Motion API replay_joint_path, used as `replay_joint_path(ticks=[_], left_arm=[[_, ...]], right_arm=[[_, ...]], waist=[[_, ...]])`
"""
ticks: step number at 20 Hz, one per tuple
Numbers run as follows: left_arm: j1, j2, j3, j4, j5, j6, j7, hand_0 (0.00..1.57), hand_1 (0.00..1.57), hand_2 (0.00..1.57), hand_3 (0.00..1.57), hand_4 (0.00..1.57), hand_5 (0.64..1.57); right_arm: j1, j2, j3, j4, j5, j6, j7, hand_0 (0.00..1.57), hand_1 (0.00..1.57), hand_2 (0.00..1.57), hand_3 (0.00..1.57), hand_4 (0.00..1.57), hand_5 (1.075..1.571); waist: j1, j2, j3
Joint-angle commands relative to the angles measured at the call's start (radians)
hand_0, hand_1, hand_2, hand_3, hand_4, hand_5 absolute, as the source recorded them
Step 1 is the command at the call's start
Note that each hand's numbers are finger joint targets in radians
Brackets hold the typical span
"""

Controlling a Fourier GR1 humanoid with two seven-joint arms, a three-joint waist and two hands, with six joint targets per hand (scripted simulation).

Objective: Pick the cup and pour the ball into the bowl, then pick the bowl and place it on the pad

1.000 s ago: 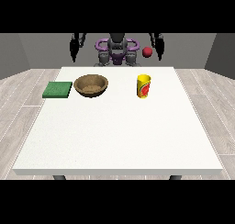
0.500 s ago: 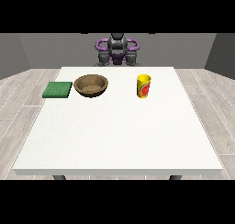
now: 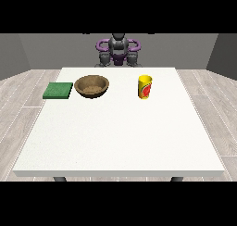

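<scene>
A yellow cup (image 3: 145, 86) with a red mark stands upright on the white table (image 3: 120, 137), right of centre at the back. I see no ball; the cup's inside is hidden from this angle. A brown wooden bowl (image 3: 92, 86) sits to the cup's left, apart from it. A flat green pad (image 3: 58, 90) lies left of the bowl near the table's left edge. The robot (image 3: 118, 48) stands behind the far edge with its arms out of view. Neither hand shows above the table.
The table's far edge (image 3: 118, 67) runs just in front of the robot. Wooden floor (image 3: 23, 95) surrounds the table on both sides. White tabletop stretches from the three objects to the near edge.
One second ago both arms were raised out to the sides and a red ball showed by the hand at the view's right. The arms are now out of view and the ball is out of sight.
</scene>
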Motion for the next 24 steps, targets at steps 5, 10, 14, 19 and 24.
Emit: replay_joint_path(ticks=[5, 10, 14, 19, 24], left_arm=[[-0.258, 0.057, 0.082, 0.061, -0.035, -0.009, -0.15, 0.0, 0.0, 0.0, 0.0, 0.0, 1.509], [-0.366, 0.174, 0.206, 0.149, -0.027, -0.048, -0.247, 0.0, 0.0, 0.0, 0.0, 0.0, 1.483], [-0.381, 0.2, 0.234, 0.319, -0.093, -0.055, -0.405, 0.0, 0.0, 0.0, 0.0, 0.0, 1.447], [-0.277, 0.162, 0.252, 0.445, -0.131, -0.059, -0.642, 0.0, 0.0, 0.0, 0.0, 0.0, 1.426], [-0.262, 0.155, 0.248, 0.655, -0.167, -0.08, -0.788, 0.0, 0.0, 0.0, 0.0, 0.0, 1.4]], right_arm=[[-0.237, -0.019, -0.076, 0.051, 0.059, 0.034, -0.08, 0.0, 0.0, 0.0, 0.0, 0.0, 1.57], [-0.248, -0.091, -0.163, 0.003, -0.025, 0.142, -0.184, 0.0, 0.0, 0.0, 0.0, 0.0, 1.568], [-0.236, -0.027, -0.085, -0.043, 0.017, 0.122, -0.194, 0.0, 0.0, 0.0, 0.0, 0.0, 1.567], [-0.212, -0.111, -0.166, -0.135, -0.073, 0.233, -0.199, 0.0, 0.0, 0.0, 0.0, 0.0, 1.569], [-0.226, -0.099, -0.186, -0.18, -0.035, 0.2, -0.097, 0.0, 0.0, 0.0, 0.0, 0.0, 1.567]], waist=[[-0.068, 0.395, 0.001], [-0.125, 0.542, 0.0014], [-0.182, 0.588, 0.0005], [-0.22, 0.65, 0.0004], [-0.204, 0.596, 0.0]])
